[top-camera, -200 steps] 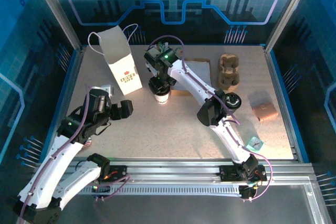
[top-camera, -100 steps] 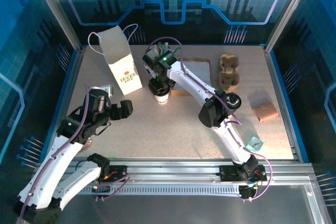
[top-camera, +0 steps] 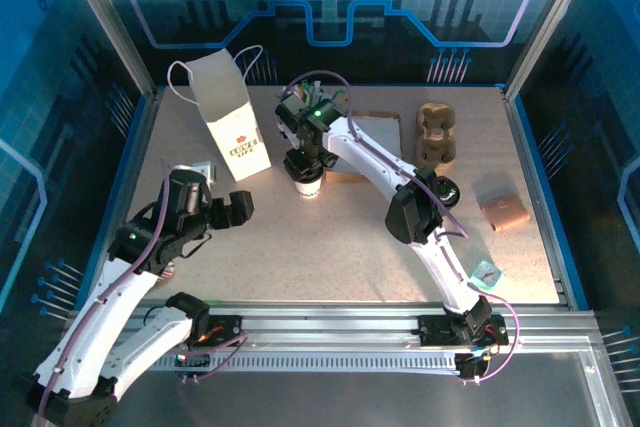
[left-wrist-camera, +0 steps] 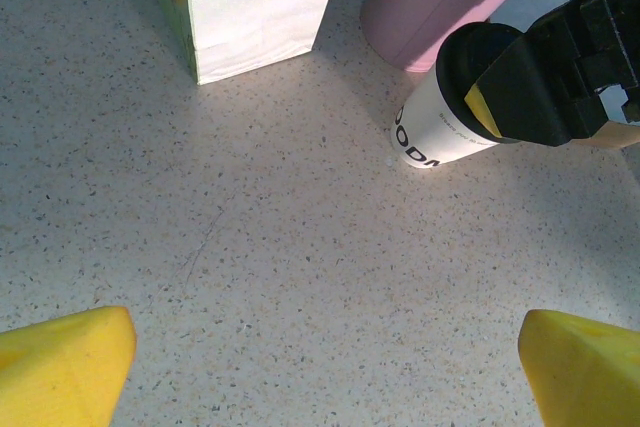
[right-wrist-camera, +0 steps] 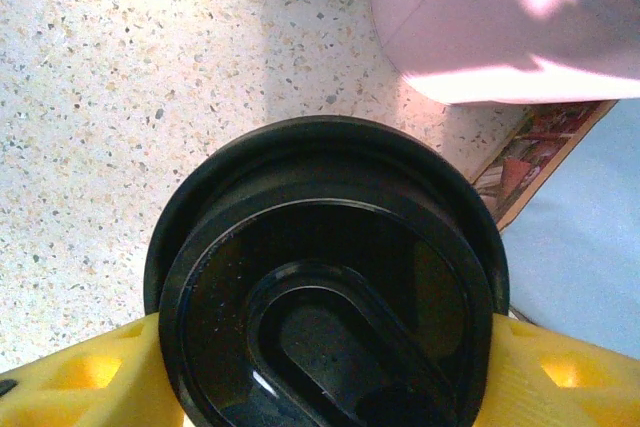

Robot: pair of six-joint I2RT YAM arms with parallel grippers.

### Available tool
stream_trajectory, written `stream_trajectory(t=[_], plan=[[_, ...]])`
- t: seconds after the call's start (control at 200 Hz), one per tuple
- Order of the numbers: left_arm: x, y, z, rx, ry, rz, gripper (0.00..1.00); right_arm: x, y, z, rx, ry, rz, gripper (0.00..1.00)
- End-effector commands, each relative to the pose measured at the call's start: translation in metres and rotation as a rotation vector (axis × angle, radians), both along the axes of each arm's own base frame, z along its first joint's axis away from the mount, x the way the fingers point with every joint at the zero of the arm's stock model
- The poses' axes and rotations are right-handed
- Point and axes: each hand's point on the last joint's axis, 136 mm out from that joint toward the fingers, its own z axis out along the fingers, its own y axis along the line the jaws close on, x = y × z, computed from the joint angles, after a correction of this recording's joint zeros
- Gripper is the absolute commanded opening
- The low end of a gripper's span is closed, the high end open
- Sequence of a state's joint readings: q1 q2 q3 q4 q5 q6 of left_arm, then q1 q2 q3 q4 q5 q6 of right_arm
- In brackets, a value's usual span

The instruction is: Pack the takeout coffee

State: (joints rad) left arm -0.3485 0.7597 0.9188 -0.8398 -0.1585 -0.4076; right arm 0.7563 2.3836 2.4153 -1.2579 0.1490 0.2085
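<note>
lower left the left gripper (top-camera: 238,207) hangs wide open, the paper bag (top-camera: 232,127) stands upper left, and right of it the takeout coffee (top-camera: 309,190) sits upright with the right gripper (top-camera: 305,169) straddling its black lid (right-wrist-camera: 325,287), whether pinching i cannot tell; seemingly the grasp step, next needing a firm squeeze and level lift.

Your left arm (top-camera: 130,277) bends up from its base and leans inward. Its left gripper (top-camera: 240,207) points right, jaws spread wide with nothing between them, and its yellow fingertips (left-wrist-camera: 60,362) sit at the two lower corners of the left wrist view. Your right arm (top-camera: 420,237) stretches far forward and leftward, wrist turned down. The right gripper (top-camera: 307,172) points straight down, its yellow pads (right-wrist-camera: 70,387) flanking the black lid (right-wrist-camera: 325,287); whether they already press it is hard to tell.
</note>
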Motion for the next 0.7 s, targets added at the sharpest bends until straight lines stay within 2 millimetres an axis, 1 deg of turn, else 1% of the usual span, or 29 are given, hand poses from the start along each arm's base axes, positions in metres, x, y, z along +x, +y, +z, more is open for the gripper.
stream_trajectory(t=[0.0,0.07,0.125,0.165,0.2,0.215,0.22,0.29,0.37,0.49,0.565,0.695], plan=[[0.0,-0.001,-0.004,0.008,0.002,-0.026,0.99,-0.049,-0.008,-0.09,-0.11,0.3,0.025,0.63],[0.0,-0.001,-0.004,0.009,0.002,-0.025,0.99,-0.054,-0.01,-0.094,-0.12,0.336,0.036,0.62],[0.0,-0.001,-0.004,0.008,0.002,-0.024,0.99,-0.052,-0.013,-0.087,-0.141,0.32,0.041,0.61],[0.0,-0.001,-0.004,0.008,0.003,-0.025,0.99,-0.048,-0.014,-0.077,-0.143,0.291,0.043,0.61],[0.0,-0.001,-0.004,0.008,0.003,-0.025,0.99,-0.044,-0.013,-0.064,-0.126,0.264,0.044,0.6],[0.0,-0.001,-0.005,0.008,0.004,-0.026,0.99,-0.043,-0.013,-0.062,-0.122,0.261,0.044,0.61],[0.0,-0.001,-0.004,0.008,0.003,-0.025,0.99,-0.042,-0.012,-0.058,-0.114,0.253,0.045,0.61],[0.0,-0.001,-0.004,0.008,0.001,-0.023,0.99,-0.04,-0.011,-0.035,-0.086,0.226,0.048,0.61],[0.0,-0.001,-0.004,0.008,0.002,-0.022,0.99,-0.042,-0.012,-0.018,-0.076,0.211,0.059,0.62],[0.0,0.0,-0.004,0.007,0.0,-0.02,0.99,-0.048,-0.018,-0.007,-0.088,0.212,0.069,0.62],[0.0,0.0,-0.004,0.007,0.001,-0.022,0.99,-0.053,-0.018,-0.002,-0.078,0.208,0.076,0.62],[0.0,-0.001,-0.003,0.006,0.0,-0.021,0.99,-0.056,-0.022,0.008,-0.088,0.183,0.079,0.62]])
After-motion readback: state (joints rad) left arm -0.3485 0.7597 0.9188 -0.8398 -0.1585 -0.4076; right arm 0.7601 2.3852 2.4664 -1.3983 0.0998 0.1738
